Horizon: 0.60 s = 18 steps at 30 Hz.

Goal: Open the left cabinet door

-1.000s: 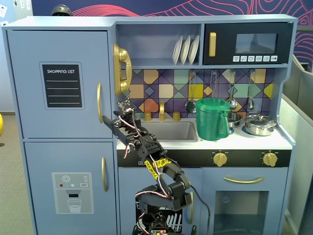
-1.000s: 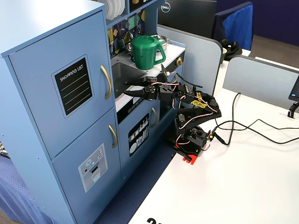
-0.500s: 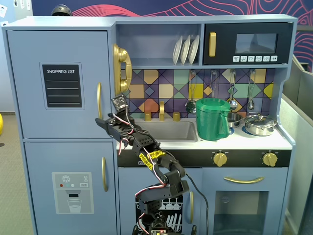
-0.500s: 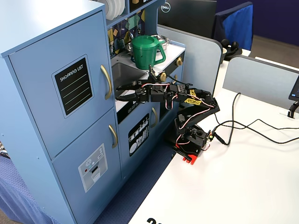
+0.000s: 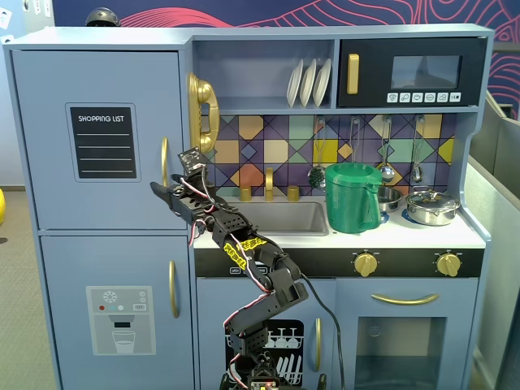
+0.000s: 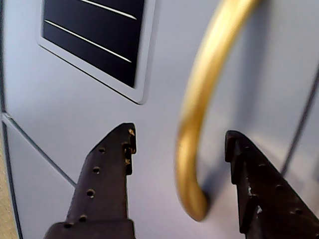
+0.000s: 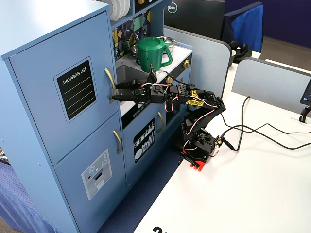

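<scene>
Wrist view: pale blue left cabinet door (image 6: pixel 89 124) — shut, chalkboard panel, gold handle (image 6: pixel 199 114) — straddled by released pincer (image 6: pixel 179 149).

Lighting was bright and even in both fixed views; the wrist view showed the gold handle (image 6: pixel 199 114) blurred, casting soft shadow.

The left cabinet door (image 5: pixel 97 138) is pale blue, its chalkboard panel (image 5: pixel 102 141) black with white lettering, its curved handle (image 6: pixel 199 107) gold. The pitcher (image 5: pixel 353 197) is green; the backsplash (image 5: pixel 268 142) shows multicoloured geometric tiles.
</scene>
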### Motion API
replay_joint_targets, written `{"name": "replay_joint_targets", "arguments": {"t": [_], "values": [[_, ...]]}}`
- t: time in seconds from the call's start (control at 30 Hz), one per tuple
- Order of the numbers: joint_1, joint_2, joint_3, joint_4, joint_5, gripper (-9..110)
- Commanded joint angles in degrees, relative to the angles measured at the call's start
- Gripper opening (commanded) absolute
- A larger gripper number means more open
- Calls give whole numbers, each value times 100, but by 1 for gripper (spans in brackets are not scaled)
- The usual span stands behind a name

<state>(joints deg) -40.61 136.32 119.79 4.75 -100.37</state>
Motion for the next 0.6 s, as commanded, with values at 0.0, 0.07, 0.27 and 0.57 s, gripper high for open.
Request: {"name": "replay_joint_targets", "arguments": {"t": [0.0,0.07,0.27,0.57], "values": [[-413,97,-255,-229,-431,15],[-606,193,-44,-299,-624,15],[-1283,475,501,-562,-1055,14],[-2461,1591,1600,-668,-2057,13]]}}
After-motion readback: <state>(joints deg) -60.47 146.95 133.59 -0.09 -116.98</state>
